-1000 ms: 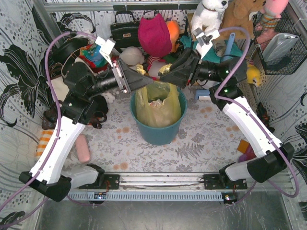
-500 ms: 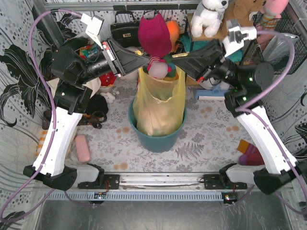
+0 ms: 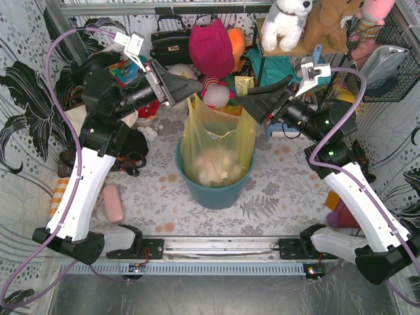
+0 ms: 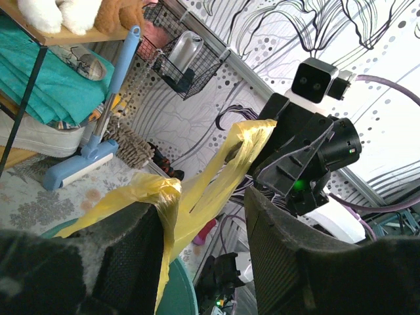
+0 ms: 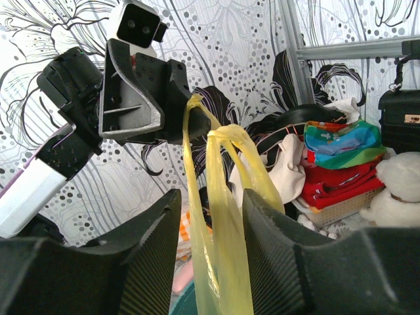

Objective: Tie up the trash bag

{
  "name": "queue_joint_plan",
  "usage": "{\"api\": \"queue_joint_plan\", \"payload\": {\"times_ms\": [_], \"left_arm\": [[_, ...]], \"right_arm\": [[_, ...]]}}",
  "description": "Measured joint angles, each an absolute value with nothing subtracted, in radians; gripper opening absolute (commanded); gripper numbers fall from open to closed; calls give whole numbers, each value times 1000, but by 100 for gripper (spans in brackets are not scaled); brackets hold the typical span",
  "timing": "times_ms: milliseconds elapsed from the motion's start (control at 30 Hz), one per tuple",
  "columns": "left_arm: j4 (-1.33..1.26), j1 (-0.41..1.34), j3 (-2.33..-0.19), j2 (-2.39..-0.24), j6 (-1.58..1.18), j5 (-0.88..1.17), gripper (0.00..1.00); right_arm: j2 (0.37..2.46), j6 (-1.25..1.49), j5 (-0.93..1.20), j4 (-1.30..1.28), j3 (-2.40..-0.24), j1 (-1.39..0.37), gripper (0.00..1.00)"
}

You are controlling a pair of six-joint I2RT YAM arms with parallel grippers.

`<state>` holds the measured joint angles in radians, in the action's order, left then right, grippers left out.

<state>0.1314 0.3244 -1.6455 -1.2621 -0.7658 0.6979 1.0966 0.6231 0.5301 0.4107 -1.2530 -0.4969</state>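
The yellow trash bag (image 3: 213, 141) stands in the teal bin (image 3: 216, 190), drawn up tall, with white paper (image 3: 213, 167) showing through it. Its two handle flaps rise to either side. My left gripper (image 3: 193, 86) is at the left flap; in the left wrist view the flap (image 4: 147, 190) drapes over one fingertip of the open left gripper (image 4: 205, 216). My right gripper (image 3: 248, 97) is at the right flap. In the right wrist view the flap's strands (image 5: 223, 216) hang loose between the open fingers of the right gripper (image 5: 211, 210).
Toys, a black handbag (image 3: 170, 42) and a magenta hat (image 3: 211, 49) crowd the back behind the bin. A pink roll (image 3: 113, 203) lies front left. A wire basket (image 3: 384, 59) hangs at the right wall. A blue brush (image 4: 92, 157) leans by the shelf.
Both grippers moved apart above the bin, with the bag drawn up tall. Their jaws have since parted, and the right arm has dropped a little.
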Motion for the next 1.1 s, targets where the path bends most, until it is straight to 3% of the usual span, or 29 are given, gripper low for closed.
{"api": "queue_joint_plan", "payload": {"times_ms": [200,667,733,867,967,1100], "left_arm": [[139,324,-1660,-1264,-748,686,52],[160,319,-1660,-1264,-723,673,52],[162,319,-1660,-1262,-721,673,52],[167,319,-1660,-1255,-720,672,49],[167,319,-1658,-1250,-719,672,40],[178,318,-1658,-1249,-715,644,22]], "right_arm": [[1100,619,515,406,-1280,-497,44],[1199,639,532,404,-1396,-497,45],[1200,639,519,386,-1398,-497,29],[1200,652,502,363,-1398,-497,20],[1204,666,500,365,-1398,-497,0],[1222,672,500,358,-1417,-497,0]]}}
